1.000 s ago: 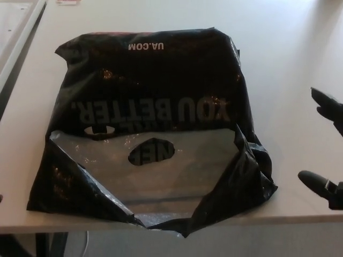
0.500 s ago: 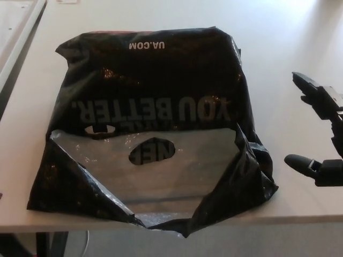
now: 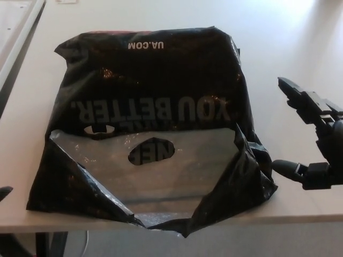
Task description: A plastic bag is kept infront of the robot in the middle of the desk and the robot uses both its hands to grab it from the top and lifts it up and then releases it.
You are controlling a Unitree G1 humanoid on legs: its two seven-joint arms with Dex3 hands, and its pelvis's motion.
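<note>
A black plastic bag (image 3: pixel 155 96) with white upside-down lettering lies flat in the middle of the desk (image 3: pixel 284 48). Its mouth faces me, folded open to show a grey lining and an oval handle cut-out (image 3: pixel 151 151). My right hand (image 3: pixel 313 139) hovers just right of the bag's near right corner, open, with fingers spread and nothing between them. It stands a short way off the bag. Of my left hand only a dark tip (image 3: pixel 4 193) shows at the left edge, beside the bag's near left corner.
The desk's near edge runs just under the bag's mouth, which overhangs it slightly. A white rail or second surface (image 3: pixel 16 32) lies along the far left. Bare desk surface extends beyond and to the right of the bag.
My right hand has come in from the right edge toward the bag. A tip of my left hand has appeared at the left edge. The bag has not moved.
</note>
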